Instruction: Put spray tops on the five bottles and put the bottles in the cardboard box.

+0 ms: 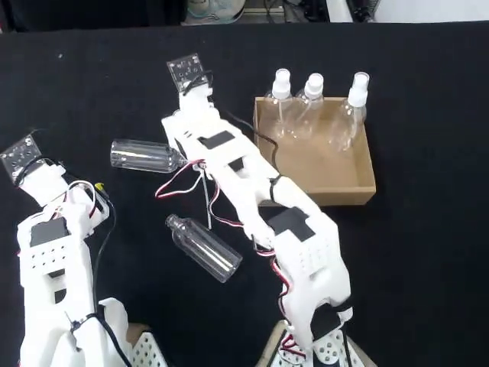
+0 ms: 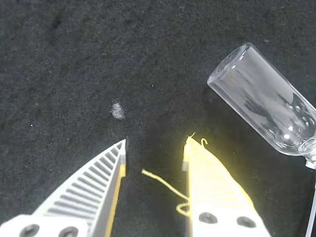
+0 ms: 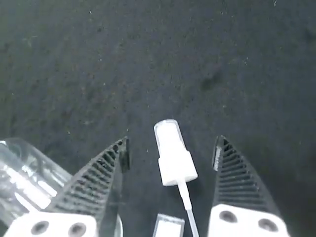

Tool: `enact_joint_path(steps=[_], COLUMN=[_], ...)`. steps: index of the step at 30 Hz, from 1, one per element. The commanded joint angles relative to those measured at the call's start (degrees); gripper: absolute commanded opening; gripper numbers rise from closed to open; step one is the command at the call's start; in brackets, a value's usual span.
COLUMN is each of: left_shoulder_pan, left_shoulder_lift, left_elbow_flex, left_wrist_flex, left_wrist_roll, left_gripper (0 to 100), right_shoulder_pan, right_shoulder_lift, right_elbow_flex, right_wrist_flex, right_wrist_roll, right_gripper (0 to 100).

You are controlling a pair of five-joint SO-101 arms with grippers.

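1. The right claw (image 3: 171, 143) is spread wide and hangs low over the counter (image 1: 428, 252), with one finger on each side of a loose spray top (image 3: 174, 153). I judge it is lined up this way so that closing will pinch the top across its collar.
2. The spray top lies flat on the counter, touched by neither finger. Its tube (image 3: 184, 197) runs back toward the claw's base.
3. The left claw (image 2: 155, 143) is spread too and grips nothing. It sits near the base end of an uncapped bottle (image 1: 145, 155), probably placed there to steady the bottle for capping.
4. That bottle lies on its side with its neck toward the right arm. A second uncapped bottle (image 1: 202, 246) lies on its side closer to the arms' bases, apart from the first.
5. Three capped bottles (image 1: 309, 107) stand together along the far wall of the cardboard box (image 1: 355, 191), so two are left to do.
6. The bottles are clear, smooth and empty. The tops are white, with a narrow head above a flared collar.
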Motion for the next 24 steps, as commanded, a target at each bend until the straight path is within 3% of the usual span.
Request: enact_joint_path(steps=[1,14,19,24], left_shoulder_pan=[-0.48,-0.48,-0.48,-0.48], left_shoulder_lift=[-1.14,-1.14,-1.14,-1.14], left_elbow_flex=[-2.24,-2.24,-2.24,-2.24], left_wrist_flex=[-0.44,-0.44,-0.44,-0.44], left_wrist_roll=[0.44,0.44,0.44,0.44], left_gripper=[19,19,19,19], right_shoulder_pan=[0.62,1.05,1.05,1.05], right_shoulder_lift=[-0.04,9.45,9.54,9.19], right_elbow_flex=[-5.32,-14.29,-15.60,-15.96], right_wrist_flex=[5.27,10.37,14.59,17.93], right_wrist_roll=[-0.18,-0.09,0.00,0.00], right_gripper=[24.0,23.4,2.8,1.1])
